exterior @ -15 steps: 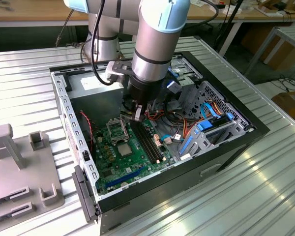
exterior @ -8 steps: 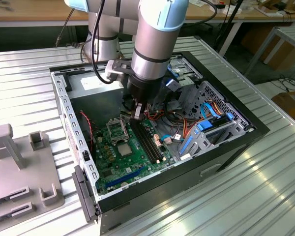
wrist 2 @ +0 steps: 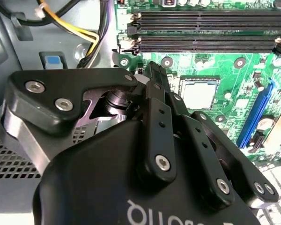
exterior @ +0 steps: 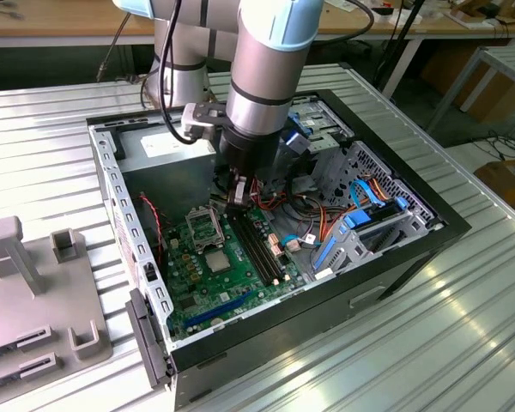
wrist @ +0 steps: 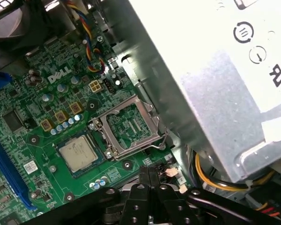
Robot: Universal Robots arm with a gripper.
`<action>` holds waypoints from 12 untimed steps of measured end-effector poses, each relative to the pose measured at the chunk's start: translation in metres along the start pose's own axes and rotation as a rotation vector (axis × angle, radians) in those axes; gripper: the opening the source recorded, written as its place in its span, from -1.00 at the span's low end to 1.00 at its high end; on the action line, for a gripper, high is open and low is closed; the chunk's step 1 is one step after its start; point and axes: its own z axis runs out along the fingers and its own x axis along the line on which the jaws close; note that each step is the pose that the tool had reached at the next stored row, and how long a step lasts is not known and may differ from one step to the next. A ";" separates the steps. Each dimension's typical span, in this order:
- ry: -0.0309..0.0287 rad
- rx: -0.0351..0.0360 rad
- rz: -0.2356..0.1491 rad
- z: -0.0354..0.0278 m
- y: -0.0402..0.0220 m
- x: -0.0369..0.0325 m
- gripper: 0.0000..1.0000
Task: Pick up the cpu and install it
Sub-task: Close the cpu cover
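Observation:
The cpu, a small grey square chip, lies flat in its socket on the green motherboard. It appears in both wrist views. Beside it the shiny hinged socket frame stands swung open. My gripper hangs inside the open computer case, above the board near the memory slots and a short way from the cpu. Its black fingers look pressed together with nothing between them, as seen in the first wrist view and the second wrist view.
Long black memory slots run beside the socket. A silver power supply with yellow and black wires stands close by. Blue-tabbed drive cage and cables crowd the exterior view's right. A grey fixture sits outside the case walls.

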 end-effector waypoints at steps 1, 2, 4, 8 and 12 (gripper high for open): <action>0.0004 0.0004 -0.015 0.0002 0.0004 -0.0006 -0.79; 0.0004 0.0006 -0.021 0.0005 0.0007 -0.0012 -0.79; 0.0001 0.0006 -0.023 0.0015 0.0019 -0.0035 -0.79; -0.0007 0.0003 -0.023 0.0032 0.0035 -0.0065 -0.79; -0.0025 -0.0007 -0.025 0.0045 0.0046 -0.0086 -0.79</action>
